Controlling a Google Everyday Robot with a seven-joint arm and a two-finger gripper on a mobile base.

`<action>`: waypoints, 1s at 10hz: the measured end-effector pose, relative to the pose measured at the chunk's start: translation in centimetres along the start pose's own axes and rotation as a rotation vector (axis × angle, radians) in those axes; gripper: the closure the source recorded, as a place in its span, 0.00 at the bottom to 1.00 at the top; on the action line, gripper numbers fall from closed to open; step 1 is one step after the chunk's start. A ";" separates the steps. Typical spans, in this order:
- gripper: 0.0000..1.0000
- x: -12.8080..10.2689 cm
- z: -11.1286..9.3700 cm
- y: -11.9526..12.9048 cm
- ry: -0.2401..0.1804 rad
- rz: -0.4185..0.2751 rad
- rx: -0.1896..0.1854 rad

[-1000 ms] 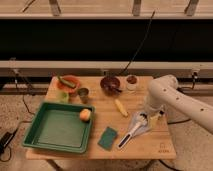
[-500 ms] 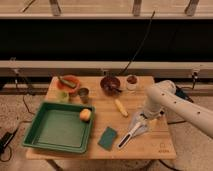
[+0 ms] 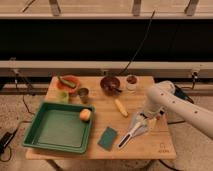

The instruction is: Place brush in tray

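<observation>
Near the front edge of the light wooden tabletop [image 3: 161, 146], the long slim white-handled brush [image 3: 127, 140] lies flat and slanted, its near end pointing at the front edge and its far end running up under the robot's gripper [image 3: 139, 124]. Its bristle head is wide and pale. It is right of the small flat green sponge [image 3: 108, 138] and well apart from the large shallow green plastic tray [image 3: 41, 144] at the front left.

The gripper hangs low over the brush's far end with its jaws apart; whether they touch the handle I cannot tell. The white arm [image 3: 172, 102] reaches in from the right.

A round orange fruit [image 3: 85, 114] sits at the tray's far right corner. Further back lie a yellow elongated item [image 3: 121, 107], a small metal cup [image 3: 83, 93], a dark round bowl [image 3: 110, 84], a small pale cup [image 3: 131, 81] and an orange plate [image 3: 68, 82] bearing something green.

Behind the tabletop run pale horizontal rails [image 3: 75, 64] before a dark wall, with a black cable [image 3: 141, 44] rising across it. The floor [image 3: 12, 110] is speckled and pale.
</observation>
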 end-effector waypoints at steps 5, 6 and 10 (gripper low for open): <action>0.63 0.3 0.5 0.0 0.007 0.008 -0.012; 0.72 0.3 0.4 0.1 0.003 0.010 -0.015; 1.00 -0.7 -3.2 -0.1 -0.014 -0.003 -0.018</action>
